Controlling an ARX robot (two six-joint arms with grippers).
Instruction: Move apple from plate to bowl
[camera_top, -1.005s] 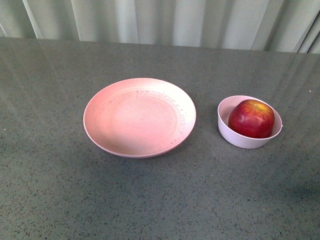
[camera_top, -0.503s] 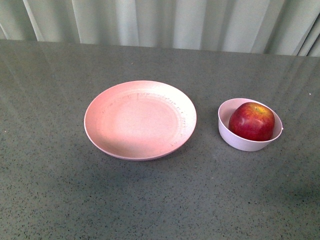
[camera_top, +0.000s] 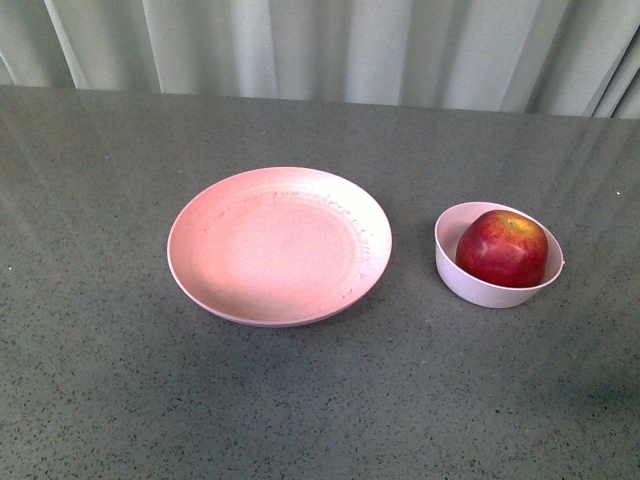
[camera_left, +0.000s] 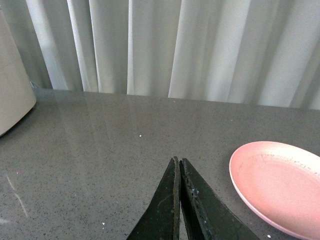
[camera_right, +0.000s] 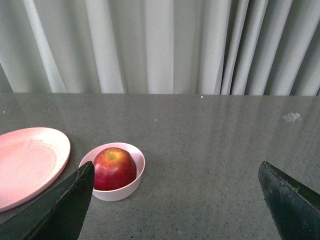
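Apple (camera_top: 502, 247) sits in bowl (camera_top: 497, 256); plate (camera_top: 279, 245) bare. Your right claw (camera_right: 175, 200) is spread wide, bowl ahead toward its left finger. Left claw (camera_left: 178, 165) pressed together, plate off to its right.

Left gripper (camera_left: 178, 161) closed; right gripper (camera_right: 177, 172) spread wide.

Both pincers (camera_left: 178, 165) (camera_right: 177, 187) have black, tapering, scuffed fingers.

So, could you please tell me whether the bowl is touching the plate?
Apart. In the front view a strip of grey table shows plainly between the bowl, which holds the apple, and the plate.
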